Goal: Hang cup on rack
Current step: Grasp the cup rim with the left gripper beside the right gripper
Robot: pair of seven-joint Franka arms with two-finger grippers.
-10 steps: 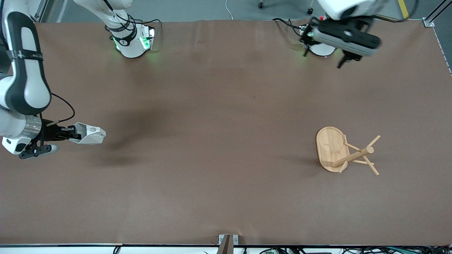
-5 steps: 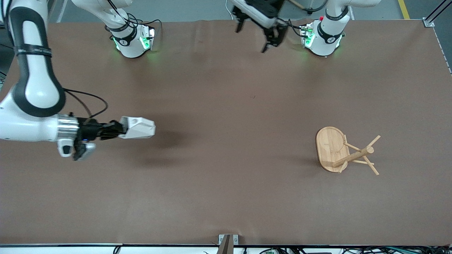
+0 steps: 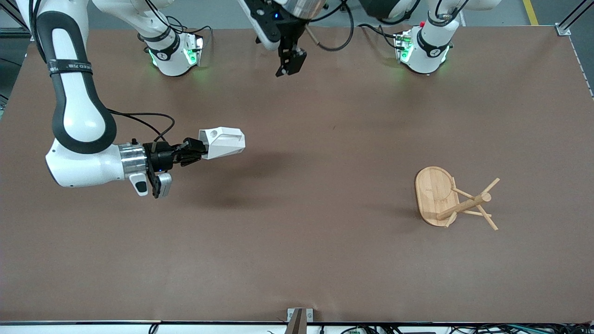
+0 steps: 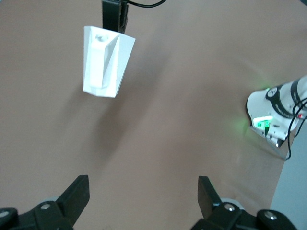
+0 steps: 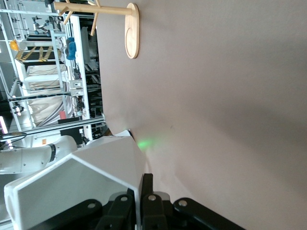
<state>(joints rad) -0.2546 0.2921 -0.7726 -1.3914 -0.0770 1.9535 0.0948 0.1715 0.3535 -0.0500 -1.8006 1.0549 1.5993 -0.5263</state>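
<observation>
Cup (image 3: 223, 142) carried toward rack (image 3: 452, 199), pinched in right hand (image 3: 198, 149), left hand (image 3: 287, 62) spread

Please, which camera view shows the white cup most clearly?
The left wrist view shows it best: the whole cup appears, with its handle hole and facets, held in the right end effector above the table. The front view shows it whole but small. The right wrist view shows only part, very close.

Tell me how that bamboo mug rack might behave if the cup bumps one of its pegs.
The rack looks light, so it may slide. Its wide oval base should resist tipping, though the tall post gives leverage. The thin pegs look stiff but possibly breakable. The right gripper holds the cup; the left gripper waits open.
</observation>
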